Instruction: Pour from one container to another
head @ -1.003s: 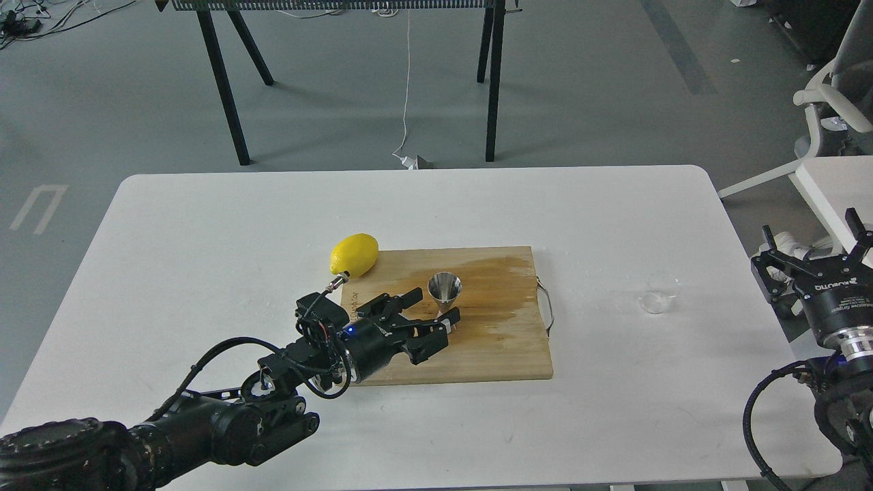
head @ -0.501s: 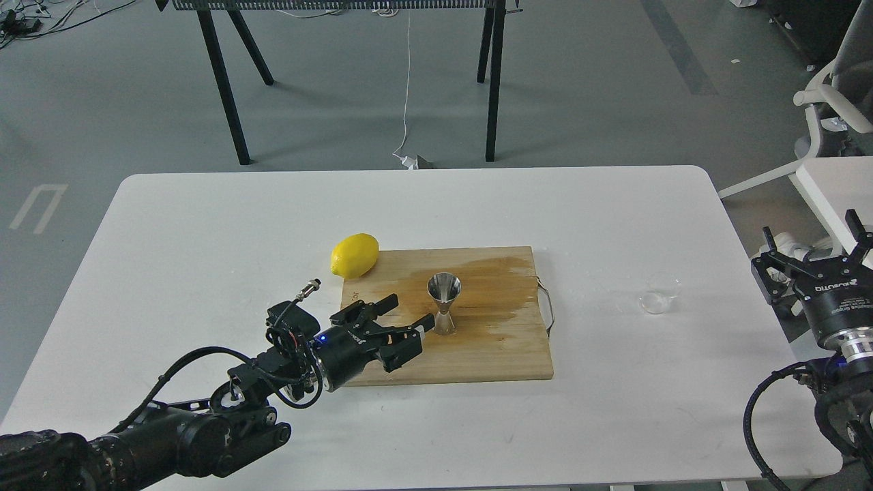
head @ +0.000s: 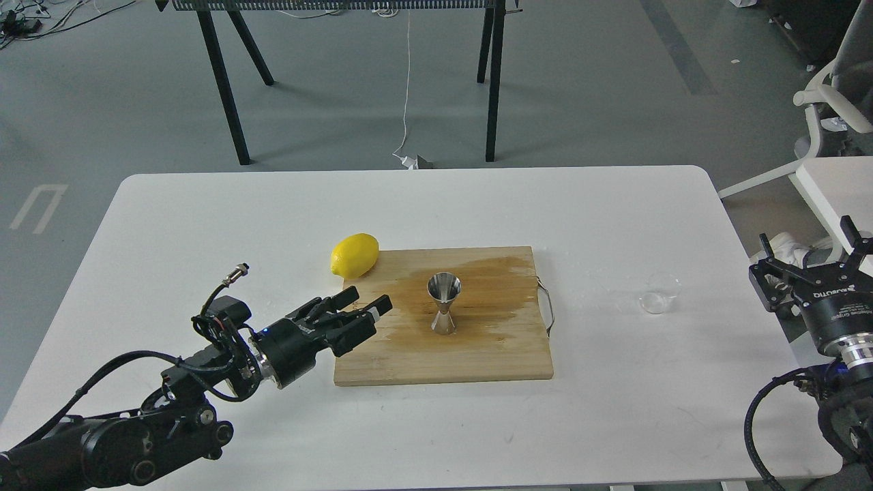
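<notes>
Two grippers empty, jigger upright on the board, clear cup apart near the table's right edge.

Head view: the steel jigger (head: 443,303) stands upright near the middle of the wooden cutting board (head: 477,354), on a darker wet-looking stain, with nothing touching it. The left gripper (head: 365,309) hovers over the board's left edge, fingers spread, holding nothing, clear of the jigger. A lemon (head: 354,255) lies at the board's far-left corner. The clear cup (head: 660,292) sits on the white table (head: 204,218) toward its right edge, well apart from the board. The right gripper (head: 810,254) hangs off that right edge, fingers parted and empty, near the cup.
</notes>
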